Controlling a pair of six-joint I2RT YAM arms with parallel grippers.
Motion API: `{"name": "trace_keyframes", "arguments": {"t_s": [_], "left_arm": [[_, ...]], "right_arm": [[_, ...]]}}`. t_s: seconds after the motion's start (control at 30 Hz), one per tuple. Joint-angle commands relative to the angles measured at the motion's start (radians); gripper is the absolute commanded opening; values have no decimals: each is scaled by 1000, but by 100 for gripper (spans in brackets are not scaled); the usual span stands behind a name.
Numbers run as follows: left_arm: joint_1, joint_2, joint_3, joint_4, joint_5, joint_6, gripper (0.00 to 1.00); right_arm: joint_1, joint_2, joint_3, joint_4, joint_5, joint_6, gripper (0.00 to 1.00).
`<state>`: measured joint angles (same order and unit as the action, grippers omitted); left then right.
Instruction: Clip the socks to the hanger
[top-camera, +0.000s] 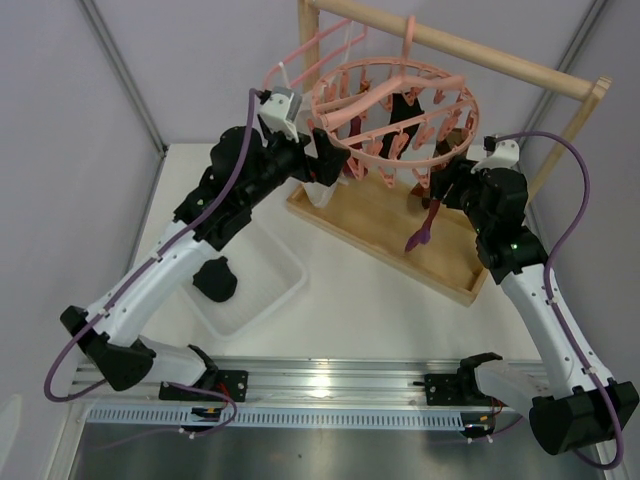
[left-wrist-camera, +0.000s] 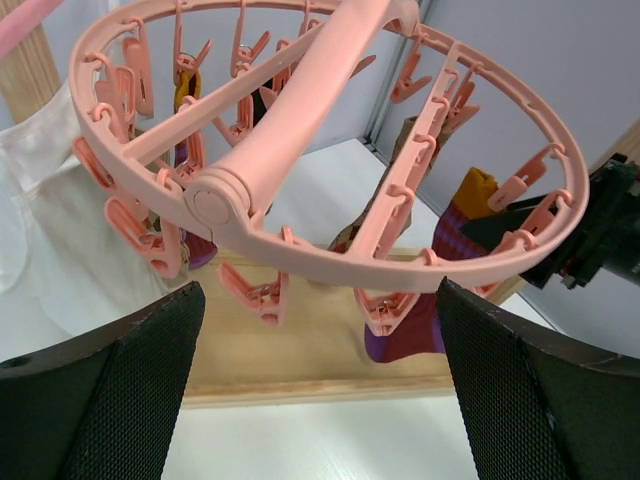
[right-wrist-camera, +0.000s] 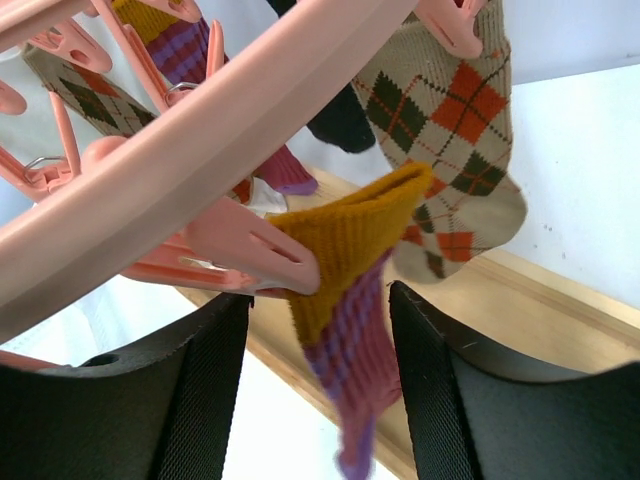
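Several socks (right-wrist-camera: 450, 110) clipped on hanger (left-wrist-camera: 300, 120). Purple sock (right-wrist-camera: 350, 340) cuff at clip (right-wrist-camera: 250, 250), between half-spread right pincer (right-wrist-camera: 318, 300); grip unclear. Left pincer (left-wrist-camera: 320, 290) spread wide. Black sock (top-camera: 215, 280) left in bin (top-camera: 290, 270).

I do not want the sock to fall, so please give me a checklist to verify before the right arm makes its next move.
1. Clip bites the striped sock at its cuff: cannot tell; its tip touches the cuff.
2. Right fingers free of that sock: cannot tell; it hangs between them.
3. Left fingers open and empty: ok.
4. Hanger hooked on the wooden rod: ok.
5. All socks clipped: not ok; a black sock lies in the white bin.
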<state>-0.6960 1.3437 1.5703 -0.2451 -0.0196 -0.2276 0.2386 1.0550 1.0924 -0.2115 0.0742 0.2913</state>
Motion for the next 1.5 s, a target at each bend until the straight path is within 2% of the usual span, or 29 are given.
{"name": "trace_keyframes", "arguments": {"t_s": [0.0,0.33,0.7,0.93,1.1,1.27,1.47], "left_arm": [[12,37,71,32,3,4,99],[12,124,151,1,12,5,100],[10,152,175,-5,112,-55,100],[-13,140,160,10,127,-82,100],[-39,135,162,15,116,-85,99],[-57,127,151,21,104,-87,100],[-69,123,151,26,99,-88,100]], "right_arm": [[-4,-20,40,17,-16,-26,62],[-4,-115,29,-49,-98,-58,69],[-2,-257,50,-127,-137,-99,72],[11,-256,84,-126,-338,-161,67],[79,-194,119,-149,-375,-228,66],[169,-161,138,-135,-309,-273,65],[208,-130,142,-103,-165,-287,65]]}}
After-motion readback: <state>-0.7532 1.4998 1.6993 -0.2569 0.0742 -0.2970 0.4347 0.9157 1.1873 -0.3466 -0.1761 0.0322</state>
